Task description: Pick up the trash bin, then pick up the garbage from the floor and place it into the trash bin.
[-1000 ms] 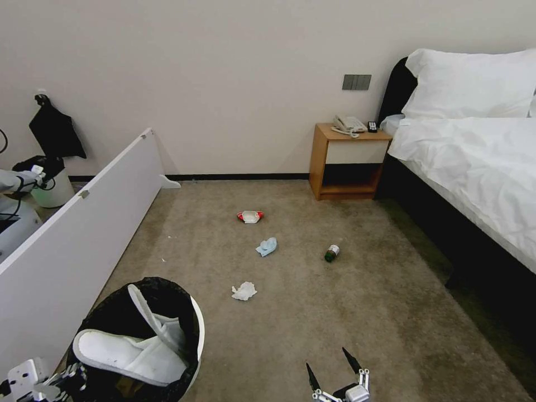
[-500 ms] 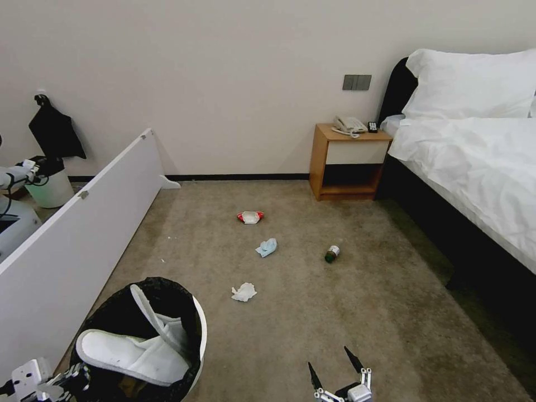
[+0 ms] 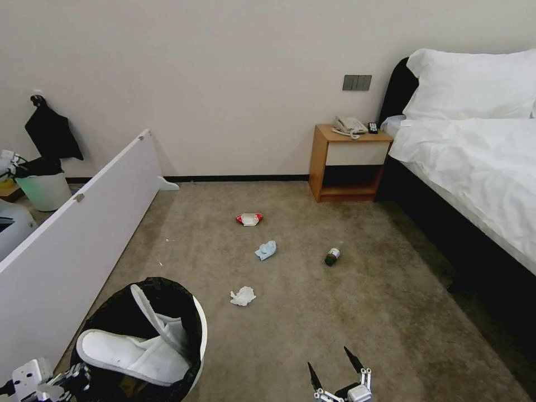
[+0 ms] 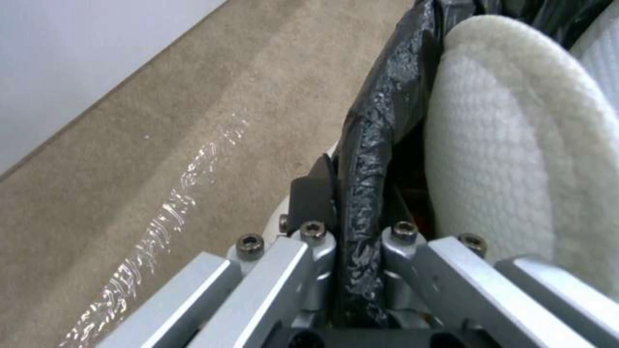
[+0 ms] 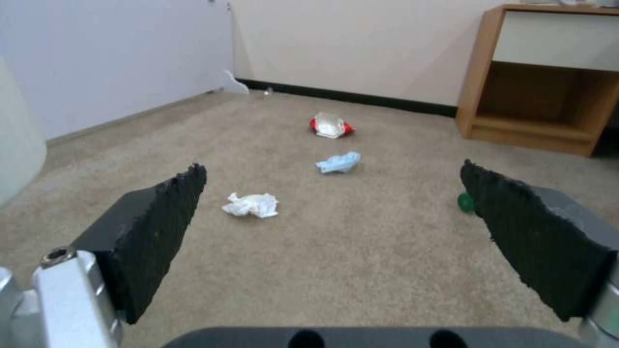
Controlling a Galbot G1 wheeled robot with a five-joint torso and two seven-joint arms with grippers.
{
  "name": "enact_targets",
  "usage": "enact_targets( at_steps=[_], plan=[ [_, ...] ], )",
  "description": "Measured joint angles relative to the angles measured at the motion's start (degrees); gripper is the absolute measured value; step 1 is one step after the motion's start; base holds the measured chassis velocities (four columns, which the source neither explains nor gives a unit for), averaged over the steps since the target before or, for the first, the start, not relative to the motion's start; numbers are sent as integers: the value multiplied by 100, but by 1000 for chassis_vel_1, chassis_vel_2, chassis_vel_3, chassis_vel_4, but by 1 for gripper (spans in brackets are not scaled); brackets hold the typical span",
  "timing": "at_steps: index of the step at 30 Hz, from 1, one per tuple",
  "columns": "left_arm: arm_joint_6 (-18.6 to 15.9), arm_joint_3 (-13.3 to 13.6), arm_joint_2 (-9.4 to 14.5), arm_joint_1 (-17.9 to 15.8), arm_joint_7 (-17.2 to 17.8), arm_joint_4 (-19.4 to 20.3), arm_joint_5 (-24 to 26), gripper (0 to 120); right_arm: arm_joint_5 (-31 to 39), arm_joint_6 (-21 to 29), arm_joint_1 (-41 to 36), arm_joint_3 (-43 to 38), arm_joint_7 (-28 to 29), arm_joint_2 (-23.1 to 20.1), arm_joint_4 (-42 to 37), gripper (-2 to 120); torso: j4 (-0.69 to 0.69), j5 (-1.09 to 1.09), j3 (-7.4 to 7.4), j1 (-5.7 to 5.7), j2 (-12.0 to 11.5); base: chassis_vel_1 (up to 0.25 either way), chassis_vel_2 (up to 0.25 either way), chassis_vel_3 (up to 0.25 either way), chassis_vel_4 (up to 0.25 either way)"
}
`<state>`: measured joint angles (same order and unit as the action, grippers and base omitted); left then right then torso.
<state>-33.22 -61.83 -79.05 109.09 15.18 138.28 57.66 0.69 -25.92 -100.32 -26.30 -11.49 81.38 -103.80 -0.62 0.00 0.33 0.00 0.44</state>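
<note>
White crumpled tissue (image 3: 243, 296) lies just left of centre, up and left of the spread-jawed right gripper (image 3: 336, 369); the left gripper (image 4: 351, 237) clamps the black-lined white plastic trash bin (image 3: 196, 329) rim, lower left.

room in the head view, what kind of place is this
Most likely a hotel bedroom: a made bed with white sheets, a wooden nightstand holding a desk phone, and carpet strewn with litter beside a lined trash bin.
</note>
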Motion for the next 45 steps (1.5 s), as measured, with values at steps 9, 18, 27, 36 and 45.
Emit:
enact_targets(
  at_steps=[9,18,27,36,45],
  plan=[
    [2,7,-2,-1,-2,0,0,2,-22,-19,-12,-6,-13,-10,9,100,0,0,0,0,0,0,0,0,0],
    [3,11,15,-1,-3,0,10,2,-62,-38,-18,-9,-27,-7,29,100,0,0,0,0,0,0,0,0,0],
    [3,21,16,-13,-2,0,15,2,-112,-58,-13,-35,-31,2,38,100,0,0,0,0,0,0,0,0,0],
    [3,25,13,-11,-2,-8,17,2,-122,-71,-13,-48,-62,16,56,100,0,0,0,0,0,0,0,0,0],
    [8,38,12,-25,-2,-25,19,2,-83,-88,-14,-99,-169,27,63,100,0,0,0,0,0,-21,19,19,-31]
  ],
)
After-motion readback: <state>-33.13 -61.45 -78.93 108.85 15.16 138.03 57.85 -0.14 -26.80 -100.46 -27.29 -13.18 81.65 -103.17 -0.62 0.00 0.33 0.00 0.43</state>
